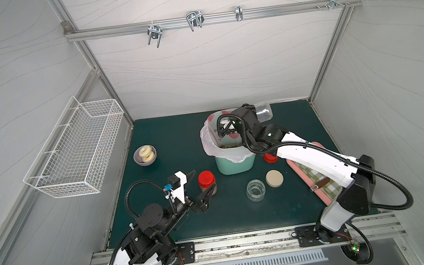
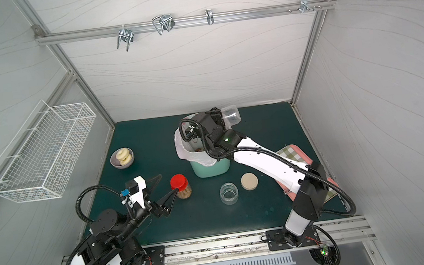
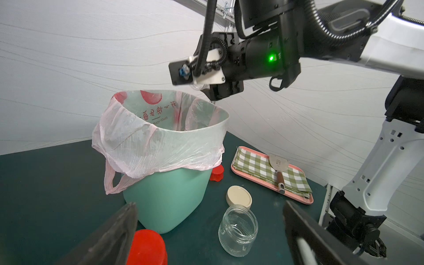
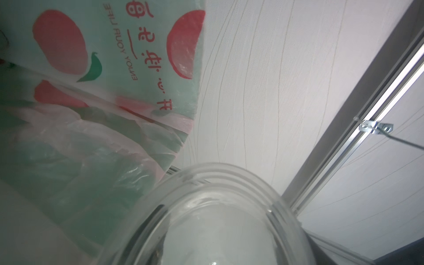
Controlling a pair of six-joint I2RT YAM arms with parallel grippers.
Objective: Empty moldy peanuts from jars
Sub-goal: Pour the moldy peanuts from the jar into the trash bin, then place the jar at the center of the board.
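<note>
Bin [image 2: 209, 167], red-lid jar [image 2: 180, 184] w/ peanuts [image 2: 185, 194]

Greens, pinks and reds on a dark teal mat [image 1: 172, 132].
Mint-green bin [image 1: 234, 164], pink bag [image 3: 146, 137] with red fruit print; red-lidded jar [image 1: 207, 182]; loose beige lid [image 1: 274, 178]; pink tray [image 3: 305, 200] under green-and-white checked cloth [image 3: 252, 164].

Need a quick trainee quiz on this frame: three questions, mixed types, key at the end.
1. True or false: the squat jar stands open, its beige lid beside it.
2. The right gripper holds: A) a red lid B) an empty clear jar C) a spatula.
3. Which jar has moldy peanuts inside?
Key: 1 true. 2 B. 3 the red-lidded jar by the open left gripper.
</note>
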